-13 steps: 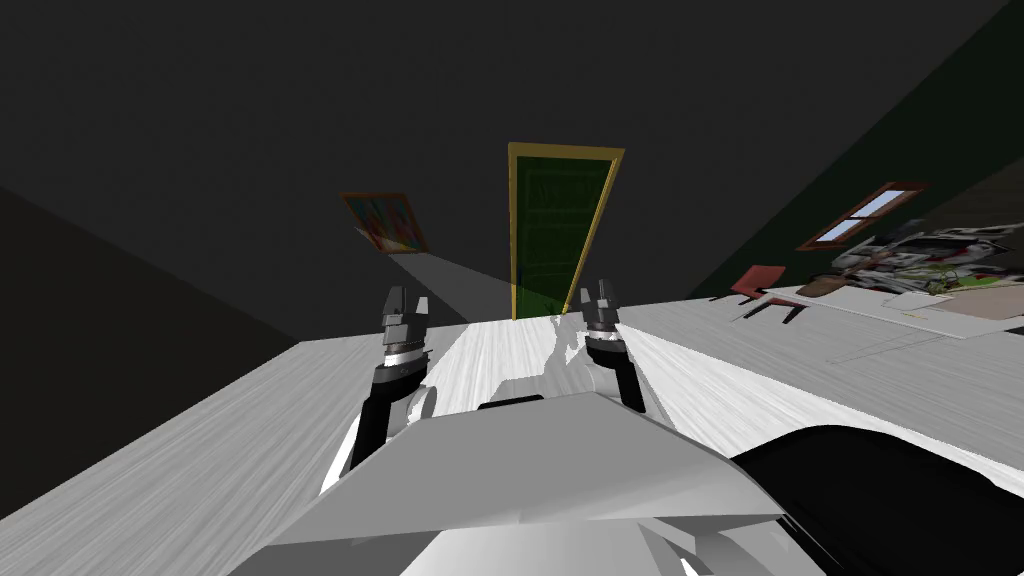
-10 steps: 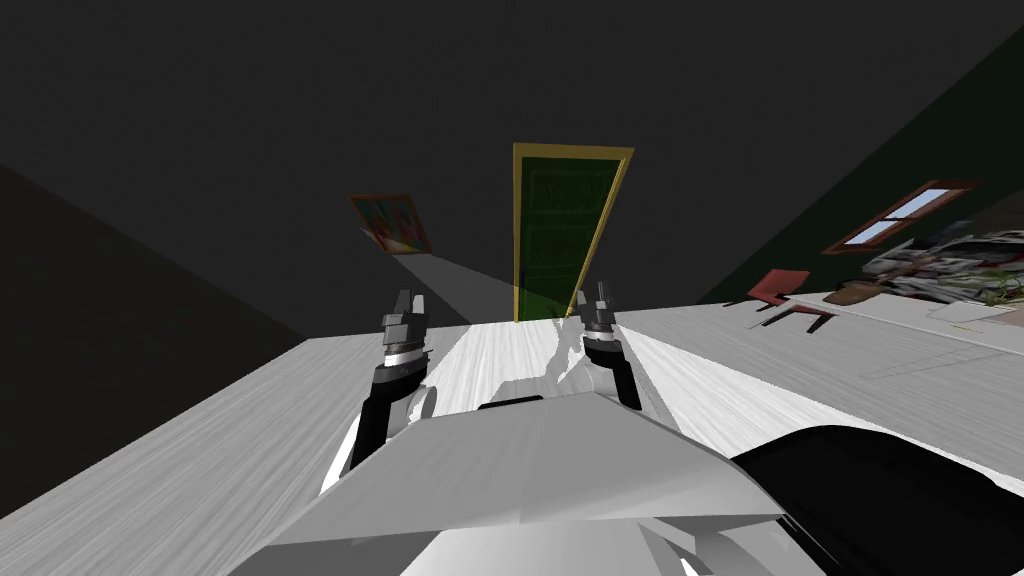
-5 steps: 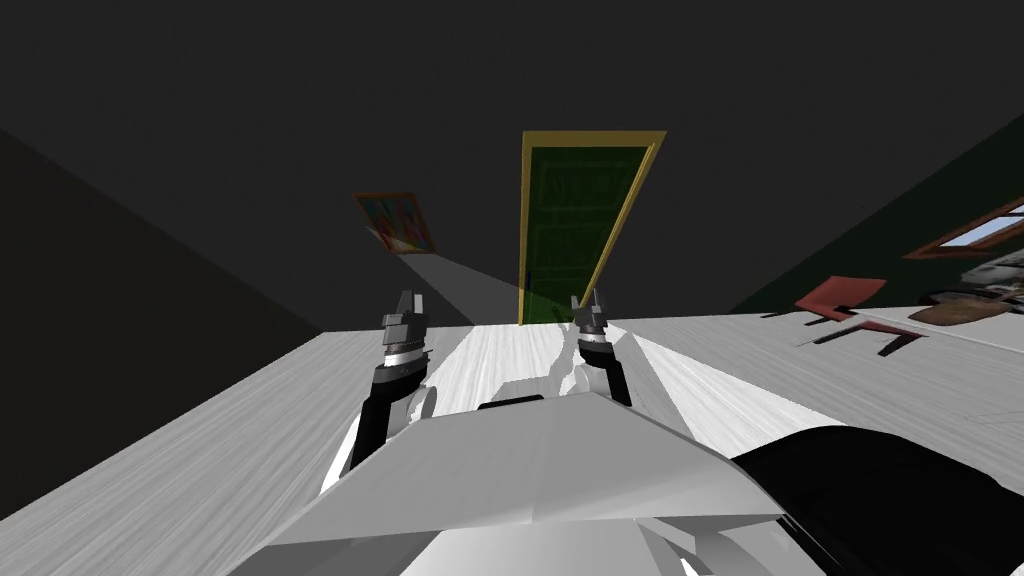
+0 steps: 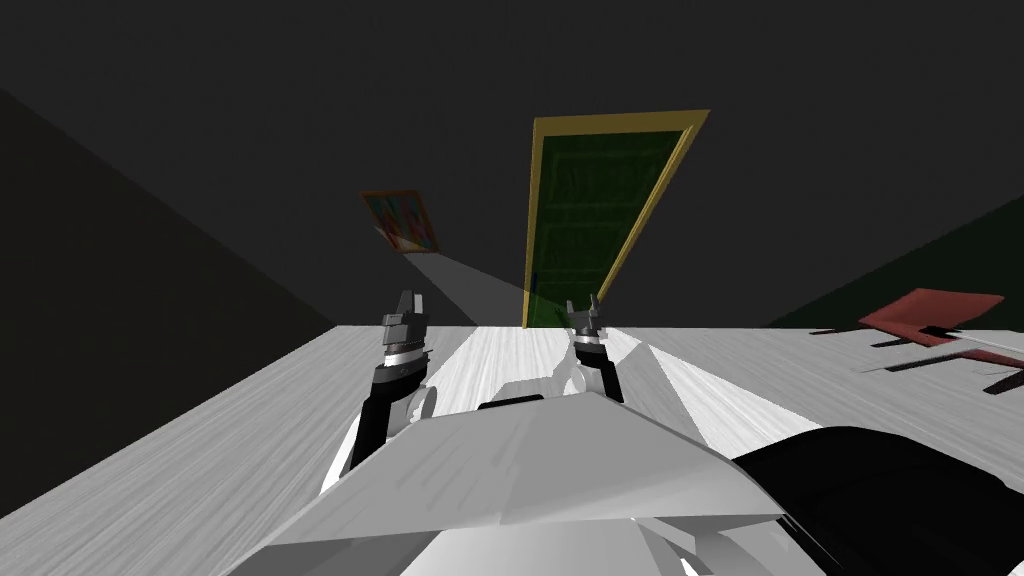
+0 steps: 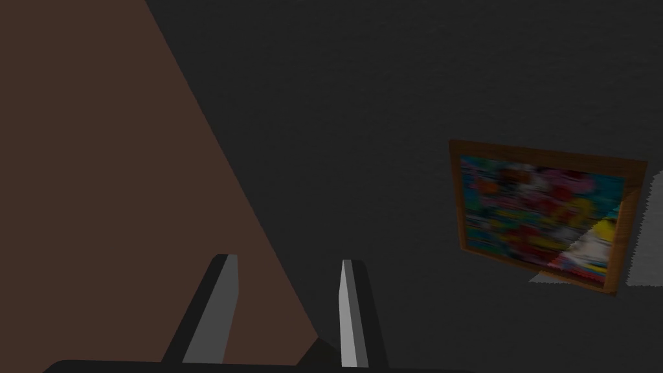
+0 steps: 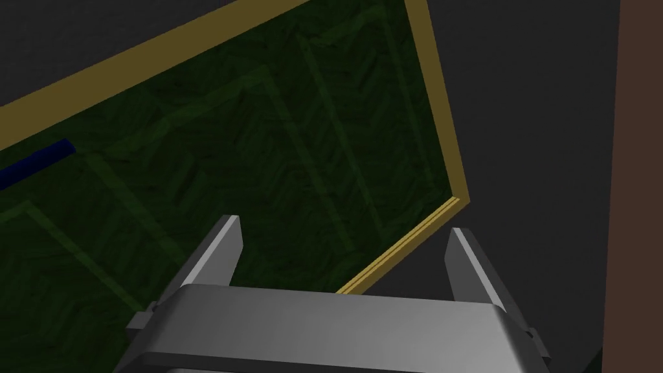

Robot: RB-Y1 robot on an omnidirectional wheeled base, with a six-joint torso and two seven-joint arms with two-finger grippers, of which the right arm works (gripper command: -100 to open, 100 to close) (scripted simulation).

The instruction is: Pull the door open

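Observation:
A dark green panelled door (image 4: 590,215) in a yellow frame (image 4: 531,220) stands shut in the dark wall ahead of me. In the right wrist view the door (image 6: 213,168) lies beyond the fingers, with a dark blue bar handle (image 6: 35,160) on it, off to one side. My right gripper (image 4: 581,303) (image 6: 344,226) is held out toward the foot of the door, open wide and empty, still short of it. My left gripper (image 4: 405,303) (image 5: 287,261) is raised to the left of the door. Its fingers stand partly apart with nothing between them.
A colourful framed picture (image 4: 402,222) hangs on the wall left of the door. A red chair (image 4: 935,312) stands at the far right on the pale floor (image 4: 200,430). A dark wall closes in on the left.
I have moved closer and turned. The door has grown and slid right, and the cluttered table has left the picture. My left gripper's fingers have narrowed.

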